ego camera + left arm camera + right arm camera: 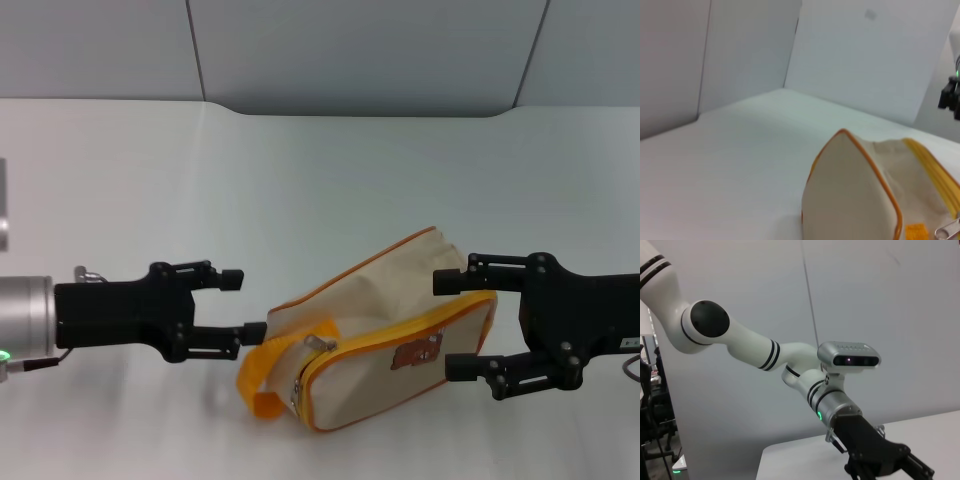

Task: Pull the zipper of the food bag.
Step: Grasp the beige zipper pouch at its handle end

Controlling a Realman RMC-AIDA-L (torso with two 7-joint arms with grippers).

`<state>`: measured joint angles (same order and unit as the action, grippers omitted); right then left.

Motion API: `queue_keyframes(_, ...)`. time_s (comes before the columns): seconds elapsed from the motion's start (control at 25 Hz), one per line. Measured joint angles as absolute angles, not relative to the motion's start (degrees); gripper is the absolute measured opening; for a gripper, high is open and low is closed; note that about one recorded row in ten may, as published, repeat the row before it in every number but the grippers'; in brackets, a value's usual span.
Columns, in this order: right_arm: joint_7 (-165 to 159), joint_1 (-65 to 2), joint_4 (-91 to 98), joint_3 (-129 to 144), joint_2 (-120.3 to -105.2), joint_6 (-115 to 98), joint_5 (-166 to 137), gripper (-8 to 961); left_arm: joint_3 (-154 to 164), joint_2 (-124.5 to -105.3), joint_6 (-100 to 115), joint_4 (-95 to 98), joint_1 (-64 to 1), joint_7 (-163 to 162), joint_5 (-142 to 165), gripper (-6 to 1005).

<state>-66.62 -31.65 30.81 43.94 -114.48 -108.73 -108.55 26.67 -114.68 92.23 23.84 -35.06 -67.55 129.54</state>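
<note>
The food bag [390, 330] lies on the white table, a beige pouch with orange piping, a brown bear patch [420, 352] and a yellow strap loop [262, 385] at its left end. The yellow zipper [400, 332] runs along its front edge, and its silver pull tab [318, 345] lies near the strap. My left gripper [248, 304] is open just left of the bag, its lower finger at the bag's end. My right gripper [446, 325] is open and straddles the bag's right end. The left wrist view shows the bag [855, 195], the zipper [935, 170] and the tab [947, 231].
The white table [300, 180] stretches back to grey wall panels [350, 50]. A grey object [3, 205] sits at the far left edge. The right wrist view shows my left arm [740, 340] and its black gripper body [875, 450].
</note>
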Motion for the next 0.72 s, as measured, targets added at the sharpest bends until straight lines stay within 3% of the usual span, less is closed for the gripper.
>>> queue_keyframes(0.16,-66.6,-31.1,30.9,43.6,-114.51,-108.3,-108.5,837,27.7,-114.73,93.6,24.2,-35.0,-68.6,129.4,819)
queue_keyframes(0.4,-66.6,-31.1,30.9,43.4,-114.16,-107.1,-108.5,836,27.0,-113.17,106.1,25.1,-32.4,-68.8,129.0,803)
queue_keyframes(0.72,-66.6,-31.0,30.9,43.4,-114.07,-106.4,-108.5,835,28.2,-114.93,109.1,25.1,-29.8,-69.0,129.5,770)
